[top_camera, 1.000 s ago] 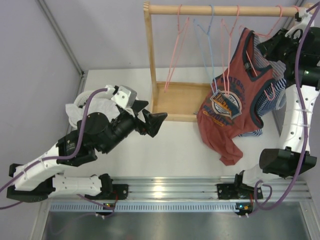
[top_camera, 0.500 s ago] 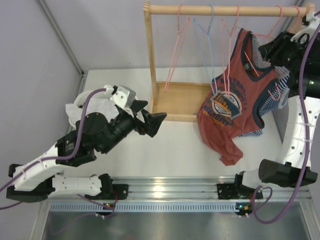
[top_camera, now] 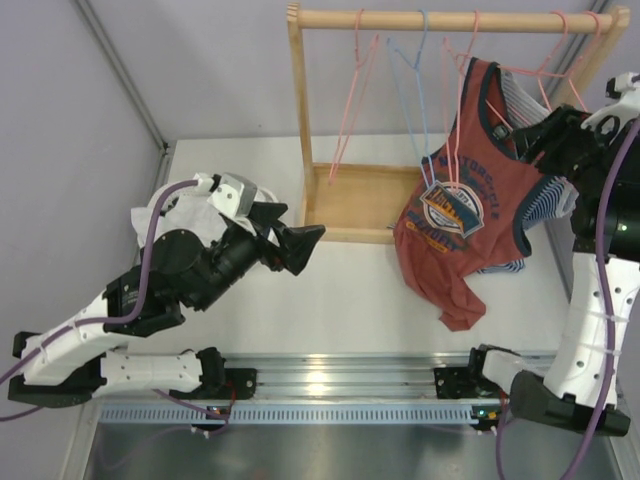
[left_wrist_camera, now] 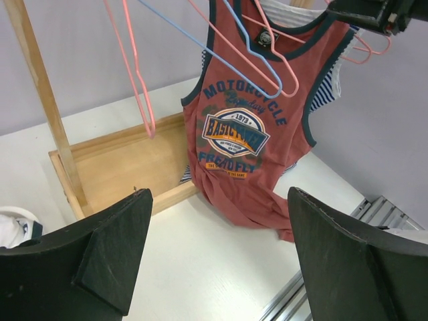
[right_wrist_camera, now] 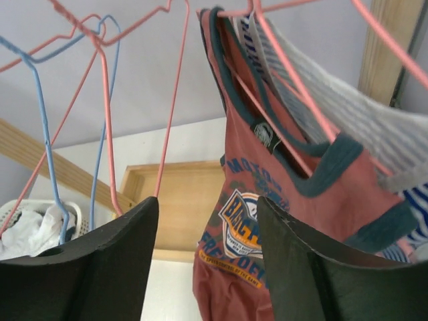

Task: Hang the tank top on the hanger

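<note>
While hanging from the rack (top_camera: pixel 320 18) rail, tank top (top_camera: pixel 465 200) is running vertical, neck up, hem reaching table (top_camera: pixel 350 290). Right wrist view is showing hanger (right_wrist_camera: pixel 267 117) wire inside the neck; left wrist, the whole print. Left gripper (left_wrist_camera: pixel 217 194), right gripper (right_wrist_camera: pixel 207 200) both gaping, empty.

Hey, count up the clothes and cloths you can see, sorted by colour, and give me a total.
Rust-red tank top: 1
Blue-and-white striped tank top: 1
White cloth: 1
Total: 3
</note>
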